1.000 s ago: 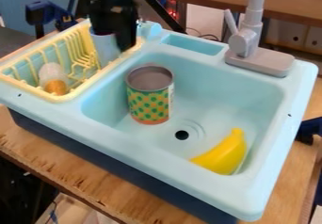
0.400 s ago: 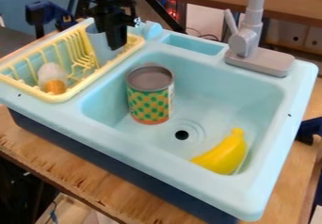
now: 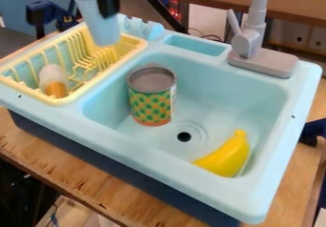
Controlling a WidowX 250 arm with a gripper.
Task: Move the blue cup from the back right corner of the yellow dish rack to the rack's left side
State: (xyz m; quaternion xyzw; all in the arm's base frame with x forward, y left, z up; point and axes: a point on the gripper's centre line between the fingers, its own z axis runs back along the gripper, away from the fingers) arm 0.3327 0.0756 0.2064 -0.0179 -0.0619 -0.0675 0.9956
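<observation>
At the top left, the black gripper (image 3: 106, 7) is shut on a light blue cup (image 3: 100, 26). One dark finger lies against the cup's near side, near its upper end. The cup hangs slightly tilted over the back part of the yellow dish rack (image 3: 68, 97). In the rack's front left part lies a white and orange object (image 3: 54, 80). A green-and-yellow patterned can (image 3: 151, 102) stands upright in the basin's left half, and a yellow banana (image 3: 226, 157) lies at its front right.
The light blue sink (image 3: 172, 176) sits on a wooden table (image 3: 79, 179). A grey faucet (image 3: 262, 61) rises at the basin's back right. A blue clamp (image 3: 43, 14) is behind the rack, and another dark blue piece (image 3: 312, 129) sits by the sink's right side.
The gripper has risen and shifted slightly left, lifting the cup up out of the rack. The can and banana have stayed in place.
</observation>
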